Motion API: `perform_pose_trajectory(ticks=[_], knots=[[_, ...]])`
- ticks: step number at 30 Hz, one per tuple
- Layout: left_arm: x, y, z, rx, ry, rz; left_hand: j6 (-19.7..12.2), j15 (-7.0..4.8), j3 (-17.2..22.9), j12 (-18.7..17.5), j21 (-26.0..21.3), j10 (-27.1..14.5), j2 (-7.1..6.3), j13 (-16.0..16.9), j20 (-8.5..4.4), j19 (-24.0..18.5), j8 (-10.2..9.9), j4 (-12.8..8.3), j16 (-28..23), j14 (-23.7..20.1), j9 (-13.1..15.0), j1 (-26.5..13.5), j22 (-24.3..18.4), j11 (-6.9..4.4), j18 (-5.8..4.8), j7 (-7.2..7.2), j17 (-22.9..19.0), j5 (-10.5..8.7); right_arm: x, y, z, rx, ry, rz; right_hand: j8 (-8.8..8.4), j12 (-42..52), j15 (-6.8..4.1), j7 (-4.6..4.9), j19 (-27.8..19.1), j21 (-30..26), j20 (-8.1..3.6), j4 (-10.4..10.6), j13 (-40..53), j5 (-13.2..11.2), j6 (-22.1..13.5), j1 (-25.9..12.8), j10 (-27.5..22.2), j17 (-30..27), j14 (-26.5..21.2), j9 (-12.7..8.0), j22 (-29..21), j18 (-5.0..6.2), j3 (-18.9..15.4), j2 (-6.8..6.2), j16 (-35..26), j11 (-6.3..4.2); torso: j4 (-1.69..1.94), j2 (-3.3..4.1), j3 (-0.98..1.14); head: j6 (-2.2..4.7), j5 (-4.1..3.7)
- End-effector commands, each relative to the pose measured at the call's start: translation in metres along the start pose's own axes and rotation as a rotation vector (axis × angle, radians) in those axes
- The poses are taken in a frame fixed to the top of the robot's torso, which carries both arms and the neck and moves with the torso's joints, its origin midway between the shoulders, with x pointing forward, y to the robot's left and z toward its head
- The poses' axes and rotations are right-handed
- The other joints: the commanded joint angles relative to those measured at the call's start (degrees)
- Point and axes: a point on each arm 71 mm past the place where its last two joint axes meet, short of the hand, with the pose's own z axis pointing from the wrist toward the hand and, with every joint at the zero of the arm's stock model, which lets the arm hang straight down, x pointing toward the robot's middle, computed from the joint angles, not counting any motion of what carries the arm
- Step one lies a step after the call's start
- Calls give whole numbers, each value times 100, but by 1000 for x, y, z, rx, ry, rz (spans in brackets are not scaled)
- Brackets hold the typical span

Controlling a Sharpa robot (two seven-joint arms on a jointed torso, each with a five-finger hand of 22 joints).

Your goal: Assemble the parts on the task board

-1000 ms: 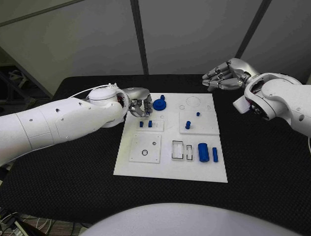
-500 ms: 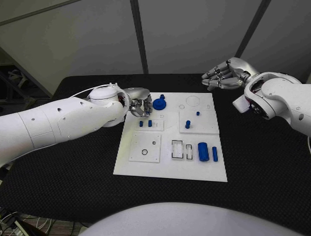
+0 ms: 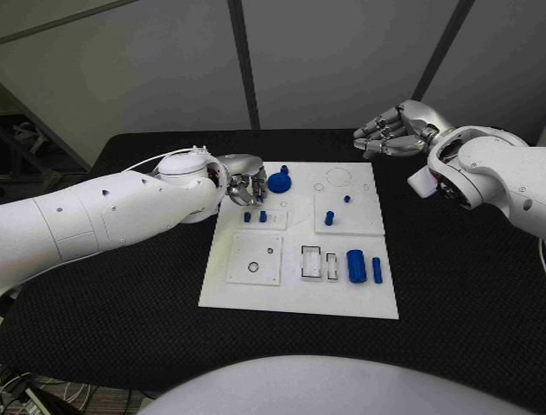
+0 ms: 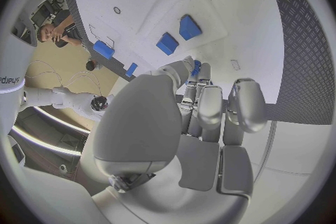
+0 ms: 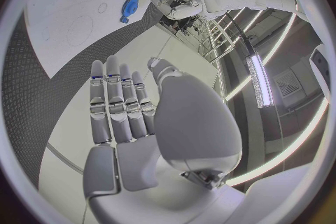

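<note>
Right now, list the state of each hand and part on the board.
left hand: fingers curled beside the blue gear, grip unclear
right hand: open, raised beyond the board
blue gear: on the task board
blue cylinder: lying flat
two small blue pegs: upright

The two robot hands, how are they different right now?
The left hand is low over the task board, right beside the round blue part; the right hand is raised beyond the board's far edge, away from every part. The left hand's fingers curl in toward the part; the right hand's fingers are spread and hold nothing. Both are silver, on white arms.
</note>
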Motion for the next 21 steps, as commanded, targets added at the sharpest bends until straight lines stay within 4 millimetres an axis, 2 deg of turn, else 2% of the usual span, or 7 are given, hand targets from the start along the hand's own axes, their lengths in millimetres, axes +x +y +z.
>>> perform_pose_trajectory(ticks=[1,14,21], knots=[[1,0,0,1,11,0,-82,-4,-27,-83,-33,-67,-17,-26,12,-18,-60,16,-10,-35,-24,-105,823,50,-100,31,-28,-19,0,2,0,-8,5,-1,-5,9,-4,8,53,-37,0,3,-4,40,-14,-30,-32,-7,-20,-4,-8,70,-25,48,-4,-7,0,-2,2,-4,-2],[-1,2,-1,-7,-3,-6,-524,121,-161,-508,-225,-484,-187,-184,113,-89,-412,101,-43,-82,-194,-255,776,204,-71,61,-160,-19,-1,1,0,-6,3,-4,-4,11,-4,8,61,-48,0,-2,-3,43,-18,-26,-37,-7,-21,-4,-16,70,-31,50,-4,-7,6,-9,-5,6,-4],[-1,5,-3,-15,-12,-8,-580,147,-233,-572,-309,-579,-197,-205,141,-116,-466,108,-47,-90,-225,-262,750,234,-55,72,-191,-19,-1,1,0,-5,4,-8,-4,11,-4,8,61,-49,0,-3,-3,43,-18,-26,-37,-8,-22,-4,-16,70,-31,49,-4,-7,3,-5,-5,22,-3]])
